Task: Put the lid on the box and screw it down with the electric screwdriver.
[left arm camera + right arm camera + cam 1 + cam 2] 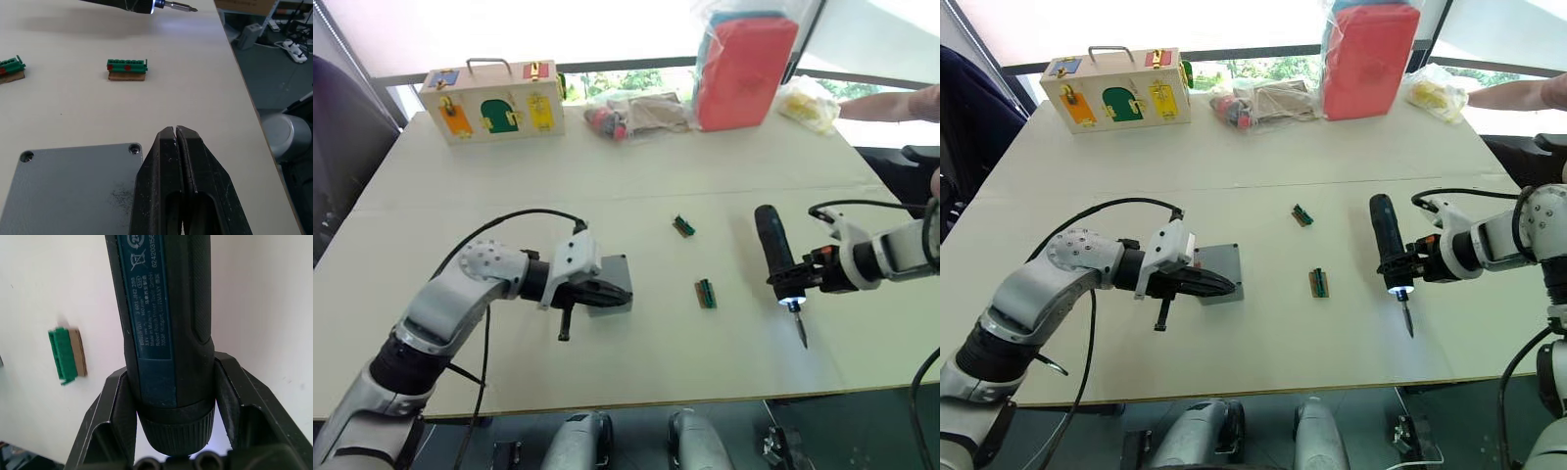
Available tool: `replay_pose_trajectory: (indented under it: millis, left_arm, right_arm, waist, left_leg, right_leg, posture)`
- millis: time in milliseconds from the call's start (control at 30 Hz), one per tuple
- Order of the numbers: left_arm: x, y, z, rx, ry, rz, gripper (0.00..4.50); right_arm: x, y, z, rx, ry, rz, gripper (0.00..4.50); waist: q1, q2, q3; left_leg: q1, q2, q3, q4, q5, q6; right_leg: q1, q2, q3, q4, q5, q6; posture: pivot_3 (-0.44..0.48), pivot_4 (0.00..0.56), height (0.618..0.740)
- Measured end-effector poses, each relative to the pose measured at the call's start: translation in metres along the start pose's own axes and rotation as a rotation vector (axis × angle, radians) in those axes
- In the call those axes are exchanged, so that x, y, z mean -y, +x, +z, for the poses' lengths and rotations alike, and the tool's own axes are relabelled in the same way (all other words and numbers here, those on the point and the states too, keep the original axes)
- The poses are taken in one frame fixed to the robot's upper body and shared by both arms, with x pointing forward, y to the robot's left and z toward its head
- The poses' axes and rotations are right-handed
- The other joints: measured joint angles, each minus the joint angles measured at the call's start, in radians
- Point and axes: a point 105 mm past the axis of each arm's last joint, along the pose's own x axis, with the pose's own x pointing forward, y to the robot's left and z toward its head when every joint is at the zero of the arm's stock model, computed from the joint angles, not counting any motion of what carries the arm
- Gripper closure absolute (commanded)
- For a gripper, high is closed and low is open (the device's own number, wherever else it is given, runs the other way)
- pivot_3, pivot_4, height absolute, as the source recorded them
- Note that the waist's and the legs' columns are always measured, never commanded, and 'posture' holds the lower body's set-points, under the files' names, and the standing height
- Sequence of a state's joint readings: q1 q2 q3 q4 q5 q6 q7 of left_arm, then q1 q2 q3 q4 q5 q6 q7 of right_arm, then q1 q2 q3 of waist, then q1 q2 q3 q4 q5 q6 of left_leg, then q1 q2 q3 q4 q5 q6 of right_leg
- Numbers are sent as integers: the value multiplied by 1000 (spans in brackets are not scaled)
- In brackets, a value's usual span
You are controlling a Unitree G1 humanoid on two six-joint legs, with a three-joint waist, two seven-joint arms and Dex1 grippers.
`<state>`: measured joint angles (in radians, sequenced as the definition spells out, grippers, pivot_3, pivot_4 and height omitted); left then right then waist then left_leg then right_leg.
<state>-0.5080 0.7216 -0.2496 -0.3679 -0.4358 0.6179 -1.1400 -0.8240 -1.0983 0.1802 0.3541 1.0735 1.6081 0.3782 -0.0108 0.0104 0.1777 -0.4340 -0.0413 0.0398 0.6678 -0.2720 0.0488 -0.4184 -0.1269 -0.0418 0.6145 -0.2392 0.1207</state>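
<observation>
Left gripper (177, 142): one, two black matte fingers pressed together, nothing between them. Its tips lie over the near right corner of the lid.

Lid (73, 186): one, flat grey square plate, smooth with a scuffed dark patch near the fingers, two corner screw holes visible in the left wrist view. It sits on the box (612, 294), a grey square enclosure directly under the left gripper on the table (636, 362).

Right gripper (171, 396): one, two black angular fingers clamped on either side of the electric screwdriver (161, 308), close to its ribbed collar.

Electric screwdriver: one, dark slim cylinder with a textured rubbery grip panel and a printed label; digits "624203" are partly legible, with a crossed-bin symbol above; smaller print cannot be read. A light glows at the nose and a thin metal bit (799, 328) points down toward the table, well apart from the box.

Green blocks: two, ribbed green plastic on tan bases, one (706, 293) between the two grippers, the other (683, 226) just beyond it.

Table: one, pale matte top.

Far edge beyond both grippers: one wooden case (493, 103) with a metal handle and coloured doors; one red padded pack (744, 69) in clear plastic; two crumpled plastic bags (636, 113). A person's arm (891, 103) rests at the far right.
</observation>
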Motion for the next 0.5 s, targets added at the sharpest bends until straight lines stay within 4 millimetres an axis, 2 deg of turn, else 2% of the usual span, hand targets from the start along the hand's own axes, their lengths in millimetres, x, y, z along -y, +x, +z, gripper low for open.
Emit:
replay_pose_trajectory:
  millis: [100,167,200,267,367,500]
  left_arm:
    - [1,1,0,-1,5,16,4500]
    - [2,1,0,0,8,26,4500]
    - [2,1,-1,-1,6,30,4500]
    - [-1,-1,0,1,9,54,4500]
    - [-8,-10,2,12,-2,95,4500]
    - [-32,-43,6,59,-68,262,4500]
  right_arm:
    - [4,3,-2,-15,4,-26,2717]
    - [8,6,-4,-24,7,-52,1707]
    - [8,7,-5,-29,8,-52,1565]
    - [6,7,-5,-27,-4,-51,781]
    - [5,6,-3,-21,-32,-68,58]
    - [4,4,6,34,-114,-107,58]
  waist:
    - [3,-1,1]
    - [3,-1,1]
    - [3,-1,1]
    - [2,-2,1]
    - [2,-2,1]
    - [2,-2,1]
  left_leg:
    - [0,0,0,1,1,1]
    - [0,0,0,1,1,1]
    - [0,0,0,1,1,1]
    - [0,0,0,1,1,1]
    - [0,0,0,1,1,0]
    - [0,0,0,1,1,0]
  right_leg:
    - [1,0,0,0,1,0]
    - [1,0,0,0,1,0]
    - [1,0,0,0,1,0]
    - [1,1,0,0,1,1]
    - [1,1,0,0,2,1]
    - [1,1,0,0,2,2]
  posture:
    - [0,150,740]
    - [0,150,740]
    - [0,150,740]
    - [0,150,740]
    - [0,150,740]
    - [0,150,740]
